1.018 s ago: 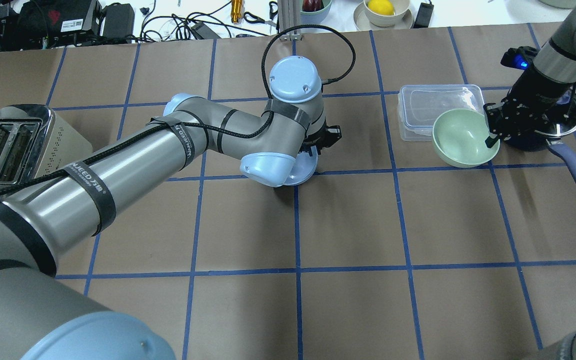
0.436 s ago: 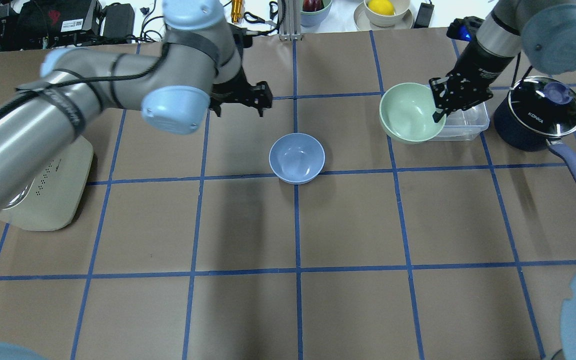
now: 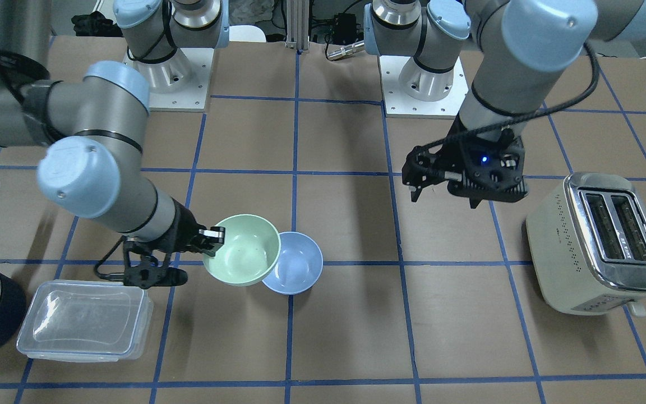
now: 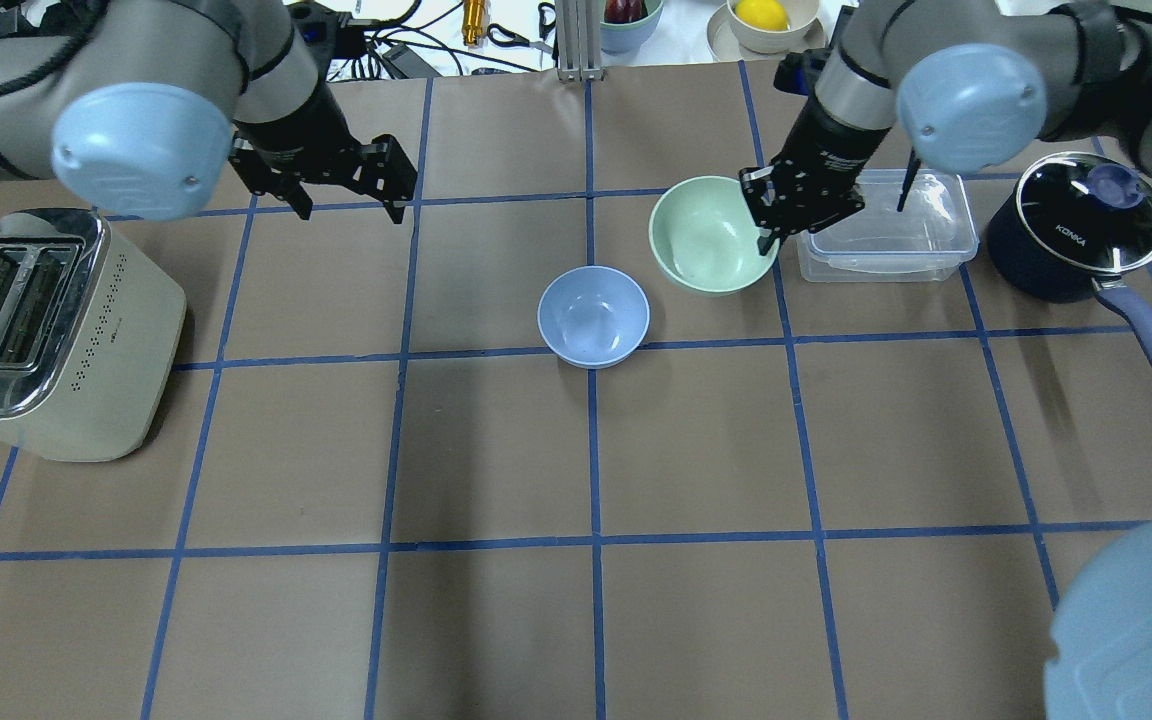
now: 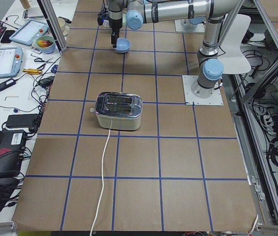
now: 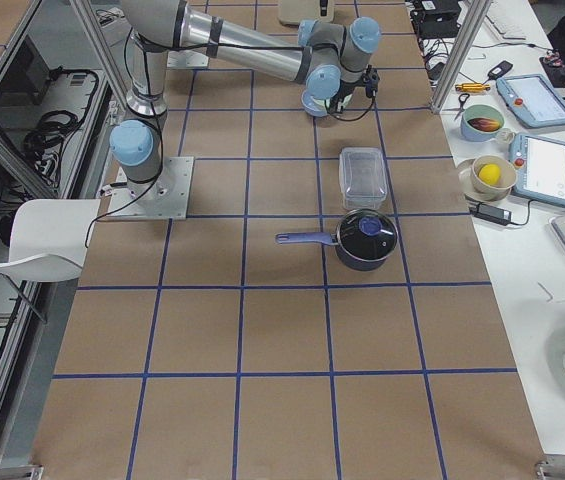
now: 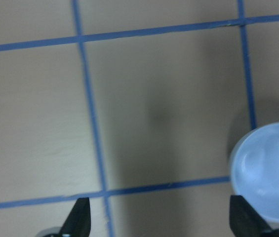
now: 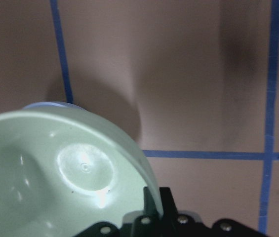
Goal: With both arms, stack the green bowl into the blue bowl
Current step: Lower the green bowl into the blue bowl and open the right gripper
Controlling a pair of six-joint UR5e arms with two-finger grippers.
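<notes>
The room is bright, and the light comes from above. Big soft shadows lie on the tabletop (image 4: 496, 450). The toaster (image 3: 598, 247) and the pot lid (image 4: 1096, 203) have white shiny spots. The far views look sharp. The left wrist picture is blurry. The right wrist picture is darker, and the green bowl (image 8: 55, 168) shines inside.

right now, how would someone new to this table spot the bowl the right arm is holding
Find the dark saucepan on the overhead view's right, then the clear plastic container beside it. Left of that container is the green bowl, held by its rim in the right gripper. It is pale mint; the neighbouring blue bowl sits free on the table.
</notes>
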